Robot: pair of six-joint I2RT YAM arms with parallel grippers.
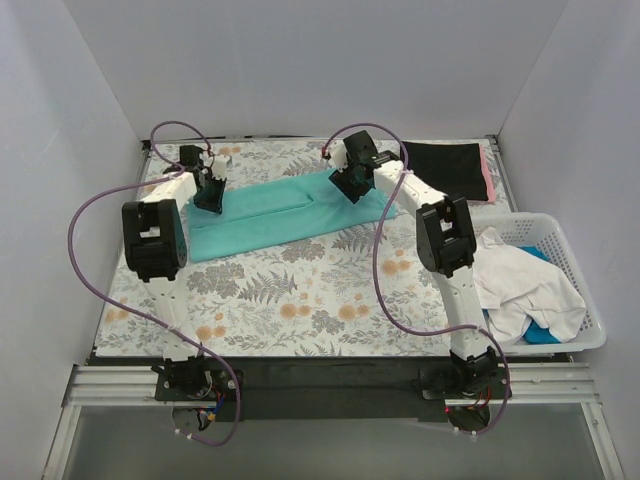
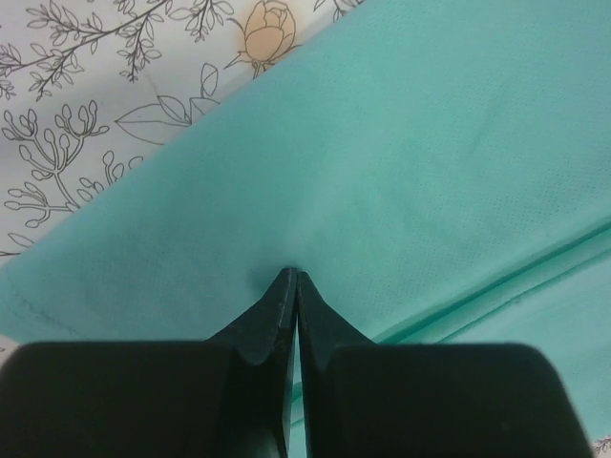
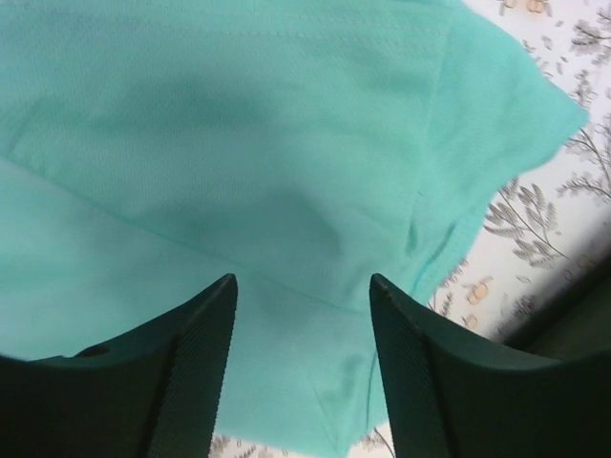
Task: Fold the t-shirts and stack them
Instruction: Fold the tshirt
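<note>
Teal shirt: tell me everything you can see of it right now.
The teal shirt is plain, soft, fine-knit cloth, folded lengthwise into a long band with a fold edge running along it. It lies flat and slanted on the floral cloth, towards its far edge. The left gripper, shut, touches its left end; whether it pinches cloth is unclear. The right gripper hangs open over the right end, where what looks like a sleeve sticks out.

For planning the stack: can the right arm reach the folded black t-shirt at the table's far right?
Probably yes. The right gripper is open, holds nothing, and hovers over the teal t-shirt; nothing stands between it and the black t-shirt.
</note>
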